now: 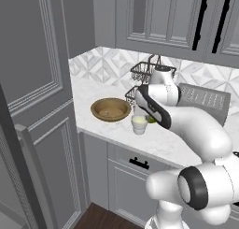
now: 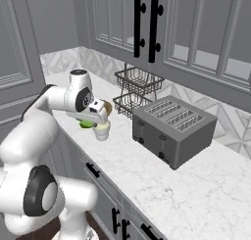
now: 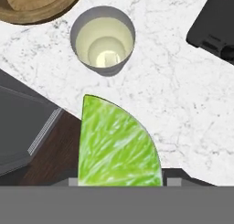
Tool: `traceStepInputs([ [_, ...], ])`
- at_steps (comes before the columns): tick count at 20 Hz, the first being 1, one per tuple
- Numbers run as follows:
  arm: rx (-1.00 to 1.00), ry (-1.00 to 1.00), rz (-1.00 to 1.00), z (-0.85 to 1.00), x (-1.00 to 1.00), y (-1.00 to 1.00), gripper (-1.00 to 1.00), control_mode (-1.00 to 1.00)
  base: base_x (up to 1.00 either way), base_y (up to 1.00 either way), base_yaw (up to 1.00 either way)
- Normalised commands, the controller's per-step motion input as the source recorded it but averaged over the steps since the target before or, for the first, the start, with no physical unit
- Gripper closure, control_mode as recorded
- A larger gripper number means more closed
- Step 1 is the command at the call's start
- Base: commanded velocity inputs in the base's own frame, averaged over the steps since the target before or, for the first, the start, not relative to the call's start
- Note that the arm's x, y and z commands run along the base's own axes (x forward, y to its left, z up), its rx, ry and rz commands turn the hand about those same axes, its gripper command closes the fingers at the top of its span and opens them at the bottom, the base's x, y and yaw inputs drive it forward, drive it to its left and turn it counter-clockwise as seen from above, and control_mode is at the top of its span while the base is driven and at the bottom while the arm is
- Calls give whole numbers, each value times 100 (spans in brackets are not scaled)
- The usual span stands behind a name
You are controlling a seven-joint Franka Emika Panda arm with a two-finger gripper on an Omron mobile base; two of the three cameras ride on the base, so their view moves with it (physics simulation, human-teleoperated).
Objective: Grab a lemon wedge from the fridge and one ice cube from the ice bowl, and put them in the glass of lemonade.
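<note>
One lemon wedge (image 3: 116, 143) sits clamped in the gripper (image 3: 119, 182), jaws part-closed on its sides, cut face bright green toward the hand camera. From that view the glass of lemonade (image 3: 103, 40) stands ahead of the wedge on the marble counter (image 3: 183, 109), not yet under it. The ice bowl (image 3: 36, 6) lies just beside the glass. In the right base view the gripper (image 2: 98, 114) hangs close over the glass (image 2: 102, 130), with the wedge (image 2: 87, 123) poking out below the hand.

Risks, as I judge them:
- Letting go now likely drops the wedge short of the glass, onto the counter edge or the floor, since wedge and rim are not lined up.
- Glass mouth looks barely wider than the wedge; a tilted drop could catch the rim and bounce out.
- Coming in low could knock the light glass, tip it or spill lemonade.
- Bowl is near, so a sideways swing could bump it.
- Toaster (image 2: 172, 129) and wire baskets (image 2: 137, 89) stand well apart, low risk.
- Ice cube step looks not done; bowl contents hard to make out.

No brands, labels or readable writing anywhere.
</note>
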Motion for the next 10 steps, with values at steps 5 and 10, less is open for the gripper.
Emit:
traceStepInputs([
  [5, 0, 0, 0, -17, 43, 0, 100, -100, 0, 0, 0],
  [10, 0, 0, 0, -5, 38, 0, 100, -100, 0, 0, 0],
])
